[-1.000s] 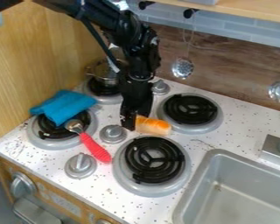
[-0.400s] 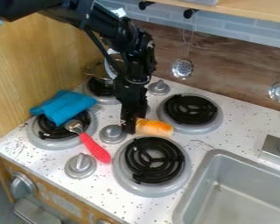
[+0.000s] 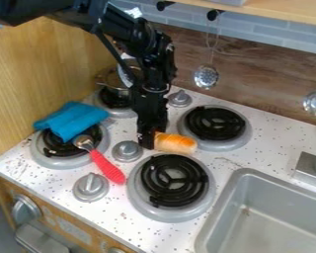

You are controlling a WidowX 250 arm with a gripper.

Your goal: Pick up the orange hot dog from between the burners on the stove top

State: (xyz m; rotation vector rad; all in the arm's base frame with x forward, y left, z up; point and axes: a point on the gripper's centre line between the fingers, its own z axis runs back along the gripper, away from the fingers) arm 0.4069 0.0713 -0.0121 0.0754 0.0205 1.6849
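A toy kitchen, shown by its stove burners [image 3: 176,181], sink [image 3: 266,217] and hanging ladles [image 3: 206,77].

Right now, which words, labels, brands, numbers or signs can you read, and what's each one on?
None can be quoted.
Pale strip on the wooden stove front: possibly print, too blurred to read.
Counter knobs: no lettering or numbers I can make out.

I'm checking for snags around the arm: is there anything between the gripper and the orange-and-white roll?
Nothing visible does. The gripper is right at the left end of the roll in the picture; the nearby silver knob sits off to the gripper's other side.
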